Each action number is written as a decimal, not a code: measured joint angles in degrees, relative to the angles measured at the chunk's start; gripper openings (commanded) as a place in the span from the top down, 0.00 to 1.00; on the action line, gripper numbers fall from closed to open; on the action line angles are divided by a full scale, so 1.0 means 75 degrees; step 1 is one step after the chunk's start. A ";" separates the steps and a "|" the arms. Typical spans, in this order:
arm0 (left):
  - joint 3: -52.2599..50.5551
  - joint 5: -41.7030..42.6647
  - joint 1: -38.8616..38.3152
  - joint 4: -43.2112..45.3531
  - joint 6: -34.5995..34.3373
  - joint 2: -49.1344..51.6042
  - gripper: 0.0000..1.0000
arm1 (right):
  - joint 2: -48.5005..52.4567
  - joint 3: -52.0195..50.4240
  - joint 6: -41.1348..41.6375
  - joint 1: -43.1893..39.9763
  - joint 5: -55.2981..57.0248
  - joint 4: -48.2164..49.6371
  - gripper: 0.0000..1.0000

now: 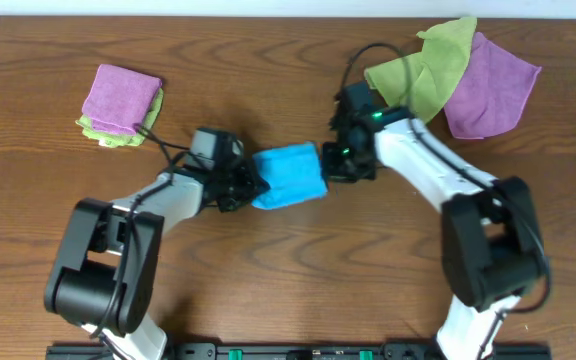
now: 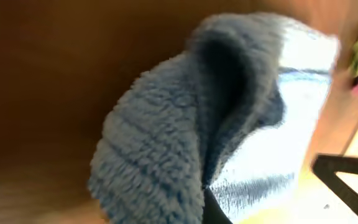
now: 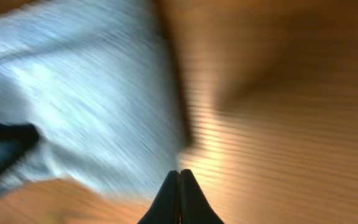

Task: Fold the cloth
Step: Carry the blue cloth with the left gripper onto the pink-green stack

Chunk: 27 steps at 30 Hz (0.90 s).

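Overhead, brown wooden table, blue cloth

Blurred cloth fills my left wrist view, hiding most of my left gripper; my right view smears too.

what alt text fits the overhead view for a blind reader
A sky-blue cloth lies on a wooden table, the left claw shut on its left edge and the right claw shut at its right edge. A purple cloth sits on a lime-green cloth back left; a loose lime-green cloth overlaps a loose purple cloth back right.
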 measured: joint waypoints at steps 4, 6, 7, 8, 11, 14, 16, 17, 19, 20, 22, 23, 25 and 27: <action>0.0064 0.0227 0.0903 0.0029 0.0003 -0.0650 0.94 | -0.0930 0.0082 -0.0353 -0.0702 0.0122 -0.0323 0.98; 0.0312 0.0323 0.1309 0.0032 0.0000 -0.1122 0.94 | -0.1346 0.0143 -0.0504 -0.0906 0.0154 -0.0475 0.99; 0.0504 0.0376 0.1518 0.0047 0.0000 -0.1358 0.94 | -0.1542 0.0160 -0.0571 -0.0982 0.0157 -0.0554 0.98; 0.0723 0.0420 0.1728 0.0058 -0.0012 -0.1585 0.94 | -0.1716 0.0169 -0.0638 -0.1040 0.0163 -0.0641 0.98; 0.1338 0.0533 0.2468 0.0178 -0.0242 -0.2180 0.94 | -0.2052 0.0181 -0.0778 -0.1110 0.0172 -0.0839 0.99; 0.1647 0.0597 0.3290 0.0627 -0.0749 -0.2480 0.94 | -0.2177 0.0187 -0.0860 -0.1113 0.0172 -0.0938 0.98; 0.1690 0.0548 0.3958 0.0985 -0.1276 -0.2524 0.94 | -0.2194 0.0187 -0.0892 -0.1113 0.0172 -0.1003 0.99; 0.1690 0.0504 0.4106 0.1029 -0.1434 -0.2512 0.94 | -0.2194 0.0187 -0.0898 -0.1113 0.0172 -0.1032 0.99; 0.1684 0.0373 0.4491 0.1364 -0.1813 -0.2404 0.94 | -0.2194 0.0187 -0.0912 -0.1113 0.0172 -0.1105 0.98; 0.1684 0.0321 0.4645 0.1620 -0.1970 -0.2308 0.94 | -0.2194 0.0187 -0.0912 -0.1113 0.0172 -0.1125 0.99; 0.1684 0.0219 0.4832 0.2014 -0.2171 -0.2113 0.94 | -0.2194 0.0187 -0.0912 -0.1113 0.0172 -0.1145 0.99; 0.1684 0.0187 0.4878 0.2212 -0.2261 -0.1979 0.94 | -0.2194 0.0187 -0.0912 -0.1113 0.0172 -0.1154 0.98; 0.1684 0.0134 0.4913 0.2634 -0.2425 -0.1658 0.94 | -0.2194 0.0187 -0.0912 -0.1113 0.0172 -0.1189 0.99; 0.1682 0.0134 0.4911 0.3153 -0.2576 -0.1288 0.94 | -0.2194 0.0187 -0.0915 -0.1113 0.0172 -0.1285 0.98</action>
